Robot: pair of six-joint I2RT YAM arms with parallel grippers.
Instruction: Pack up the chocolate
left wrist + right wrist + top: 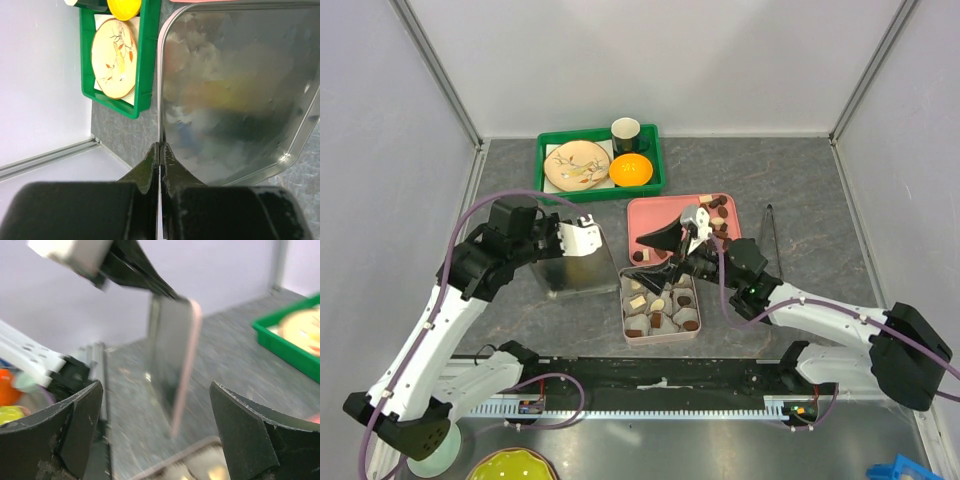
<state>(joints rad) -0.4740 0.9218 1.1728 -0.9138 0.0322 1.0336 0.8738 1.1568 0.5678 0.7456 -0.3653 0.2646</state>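
Note:
The chocolate lies in two places: several dark pieces on the pink tray, and brown and cream pieces in paper cups inside the open tin box. My left gripper is shut on the edge of the tin lid and holds it upright left of the box. In the left wrist view the fingers pinch the rim of the lid, whose shiny inside faces me. My right gripper is open and empty above the box's far end. The blurred right wrist view shows the lid beyond it.
A green tray at the back holds a patterned plate, an orange bowl and a dark cup. Black tongs lie right of the pink tray. Grey walls close in both sides.

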